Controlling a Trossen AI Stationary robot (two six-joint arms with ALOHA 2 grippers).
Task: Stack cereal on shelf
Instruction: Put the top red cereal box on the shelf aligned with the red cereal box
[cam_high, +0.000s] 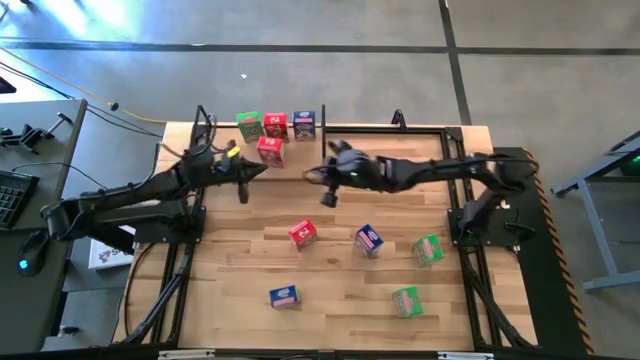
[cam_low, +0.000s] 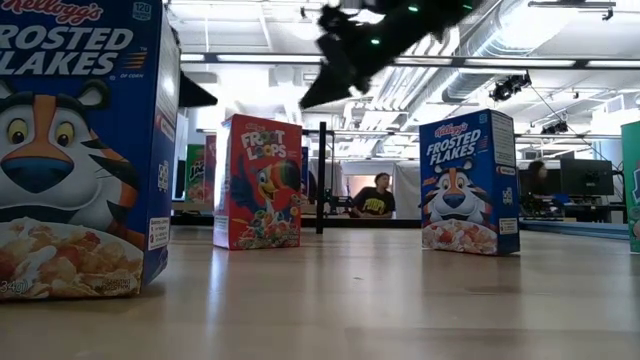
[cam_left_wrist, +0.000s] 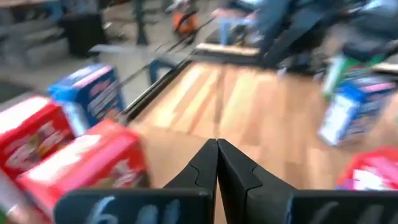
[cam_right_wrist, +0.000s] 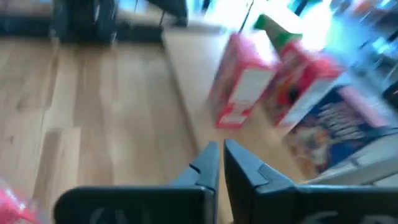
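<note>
Currently four boxes sit at the shelf (cam_high: 420, 128): green (cam_high: 249, 126), red (cam_high: 276, 125) and blue (cam_high: 304, 124) in a row, with another red box (cam_high: 269, 150) just in front. Both the left gripper (cam_high: 243, 190) and right gripper (cam_high: 328, 195) hover nearby, fingers closed, holding nothing. Five boxes wait on the table (cam_high: 230, 270); best to open wide over the red one (cam_high: 303, 234), then descend squarely.

Shelf (cam_high: 420, 128): light-wood plank along the table's far edge, thin black frame, black upright divider.

On it, a row of three upright boxes: green box (cam_high: 250, 126), red box (cam_high: 276, 125), blue box (cam_high: 304, 124). A second red box (cam_high: 270, 150) stands just in front of the row.

Loose on the tabletop: red (cam_high: 303, 234), blue (cam_high: 368, 240), green (cam_high: 428, 250), blue (cam_high: 284, 296), green (cam_high: 405, 301), well apart.
</note>
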